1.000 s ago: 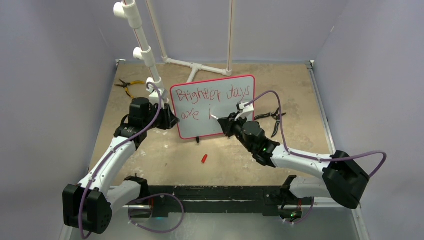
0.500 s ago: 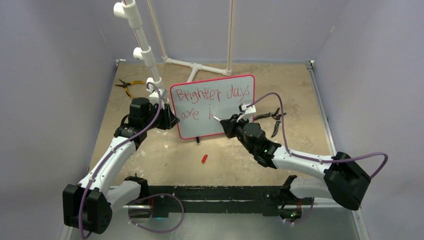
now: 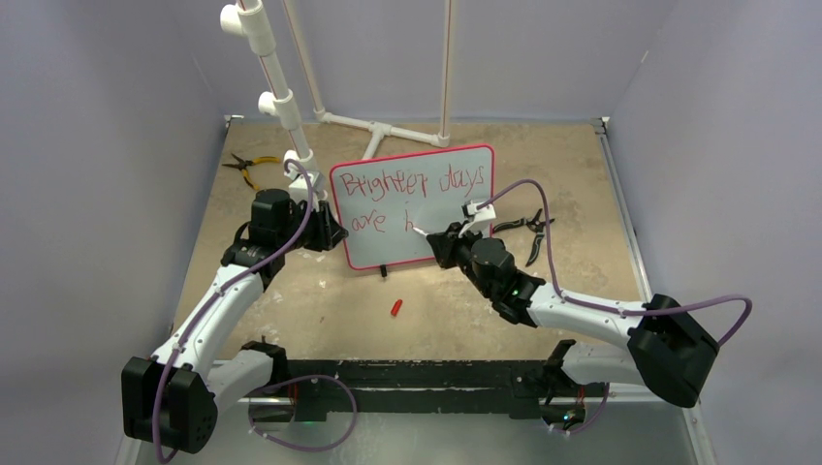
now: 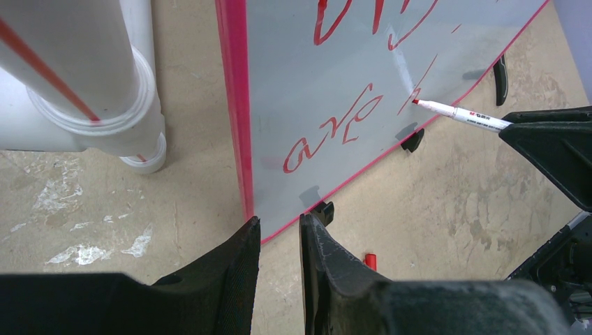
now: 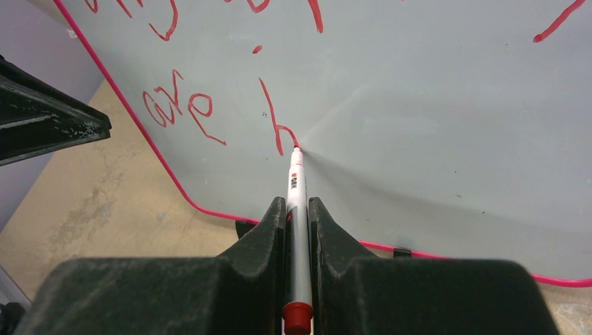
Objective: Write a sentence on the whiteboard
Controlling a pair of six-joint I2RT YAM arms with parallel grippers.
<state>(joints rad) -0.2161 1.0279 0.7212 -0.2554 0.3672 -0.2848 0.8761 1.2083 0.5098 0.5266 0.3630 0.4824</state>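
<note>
The whiteboard (image 3: 388, 247) stands upright mid-table, white with a red frame. The sentence (image 3: 412, 184) in red reads "Brighter days" above "are h". My right gripper (image 3: 441, 237) is shut on a white marker (image 5: 296, 185) with a red end. Its tip touches the whiteboard (image 5: 433, 125) at the foot of the "h", right of "are" (image 5: 174, 105). My left gripper (image 4: 279, 227) is in front of the lower left corner of the whiteboard (image 4: 293, 70), part shut and empty. The marker (image 4: 464, 115) shows there too.
A red marker cap (image 3: 395, 308) lies on the table in front of the board. Yellow pliers (image 3: 247, 165) lie at the back left and black pliers (image 3: 528, 228) to the board's right. A white pipe stand (image 3: 276, 92) rises just left of the board.
The lone stroke after "are" has gained a hump and now reads "h". The marker tip moved slightly down and right. The left arm has not moved.
</note>
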